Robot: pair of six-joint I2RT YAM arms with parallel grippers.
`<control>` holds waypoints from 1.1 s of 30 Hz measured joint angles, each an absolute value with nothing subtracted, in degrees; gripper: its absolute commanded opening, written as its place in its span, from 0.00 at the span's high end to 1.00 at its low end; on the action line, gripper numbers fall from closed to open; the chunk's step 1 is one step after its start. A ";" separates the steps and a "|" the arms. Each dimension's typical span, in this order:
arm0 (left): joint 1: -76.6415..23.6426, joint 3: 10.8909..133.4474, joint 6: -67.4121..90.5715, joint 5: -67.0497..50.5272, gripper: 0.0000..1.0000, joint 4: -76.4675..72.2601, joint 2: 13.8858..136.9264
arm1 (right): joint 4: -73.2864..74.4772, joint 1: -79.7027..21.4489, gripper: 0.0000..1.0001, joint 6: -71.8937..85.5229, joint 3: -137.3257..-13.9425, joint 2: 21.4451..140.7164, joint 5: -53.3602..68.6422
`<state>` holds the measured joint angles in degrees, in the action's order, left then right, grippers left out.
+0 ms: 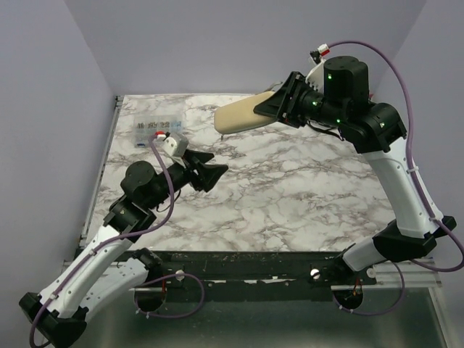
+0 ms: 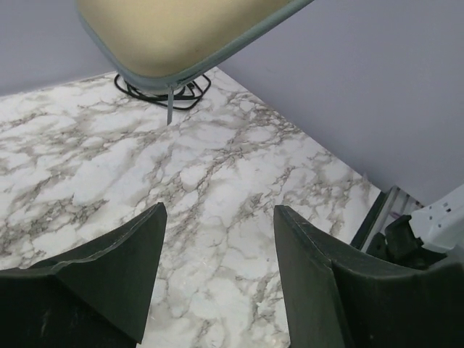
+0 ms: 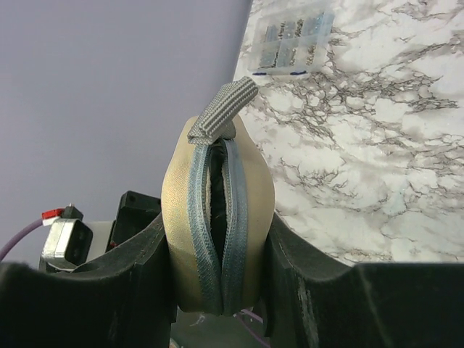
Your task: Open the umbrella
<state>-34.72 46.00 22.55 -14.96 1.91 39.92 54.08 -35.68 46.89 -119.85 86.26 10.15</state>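
Observation:
The umbrella [image 1: 245, 115] is in its cream-beige sleeve with grey zipper trim, held in the air above the far middle of the table. My right gripper [image 1: 279, 107] is shut on its right end; in the right wrist view the fingers clamp both sides of the sleeve [image 3: 217, 232], whose zipper gapes and shows dark fabric inside. A grey strap loop [image 3: 221, 109] sticks up at the far end. My left gripper [image 1: 212, 171] is open and empty, high over the table, below and left of the sleeve. The sleeve's free end [image 2: 181, 36] hangs above it in the left wrist view.
A small clear compartment box [image 1: 155, 128] sits at the far left of the marble table [image 1: 290, 188], and shows in the right wrist view [image 3: 290, 43]. A coiled black cable [image 2: 163, 90] lies near the back wall. A metal rail runs along the table's left edge.

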 measured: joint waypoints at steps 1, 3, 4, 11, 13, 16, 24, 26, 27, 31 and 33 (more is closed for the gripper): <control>-35.09 45.87 21.19 -14.94 0.40 0.80 41.04 | 54.11 -35.68 0.99 46.46 -119.87 86.26 10.20; -35.66 45.87 19.07 -14.94 0.43 -1.76 42.94 | 54.11 -35.68 0.99 45.80 -119.87 86.26 10.48; -35.88 45.87 18.13 -14.94 0.44 -3.11 43.62 | 54.11 -35.68 0.99 45.41 -119.87 86.26 10.72; -36.86 47.18 14.31 -14.00 0.60 -10.24 48.12 | 53.41 -35.68 0.99 43.48 -119.83 86.06 12.05; -36.88 47.92 13.87 -13.80 0.64 -10.81 49.30 | 52.88 -35.68 0.99 43.20 -119.79 86.02 12.67; -36.97 48.95 13.37 -13.13 0.69 -11.18 50.35 | 51.24 -35.68 0.99 42.85 -119.28 85.69 13.56; -37.63 49.28 13.04 -10.52 0.83 -12.27 50.19 | 49.10 -35.68 0.99 41.87 -118.43 84.82 15.07; -37.63 49.50 12.99 -10.35 0.87 -12.32 50.19 | 48.88 -35.68 1.00 41.78 -118.08 84.62 15.42; -37.65 49.69 12.88 -10.24 0.90 -12.29 50.19 | 48.88 -35.68 0.99 41.69 -117.93 84.55 15.57; -37.65 50.09 12.86 -9.96 1.00 -12.40 50.09 | 48.42 -35.68 0.99 41.47 -117.21 84.40 15.92; -37.69 50.13 12.84 -9.93 1.00 -12.45 50.04 | 48.40 -35.68 0.99 41.43 -116.84 84.29 16.12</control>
